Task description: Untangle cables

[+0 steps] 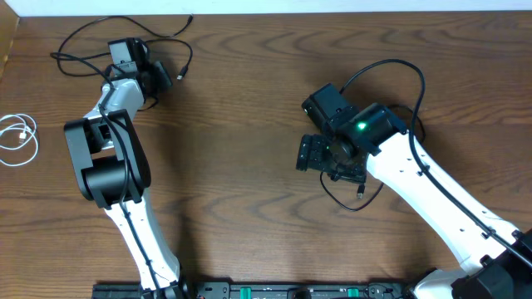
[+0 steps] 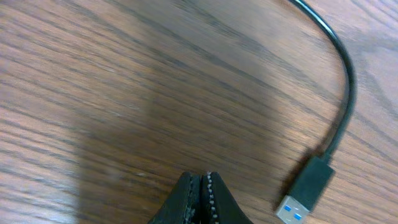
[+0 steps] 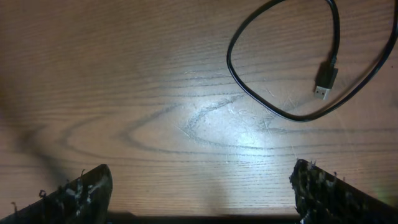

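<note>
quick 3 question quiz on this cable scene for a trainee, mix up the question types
1. True or false: the left gripper is shut on the USB plug.
2. In the overhead view, where does the white cable lie?
A. at the far left edge
B. under the right gripper
C. midway between the two arms
3. Fill in: in its wrist view, the right gripper's jaws stand ____, with the black cable loop lying ahead of them, untouched.

Key
1. False: its fingers meet with nothing visible between them, and the plug lies off to one side.
2. A
3. open
</note>
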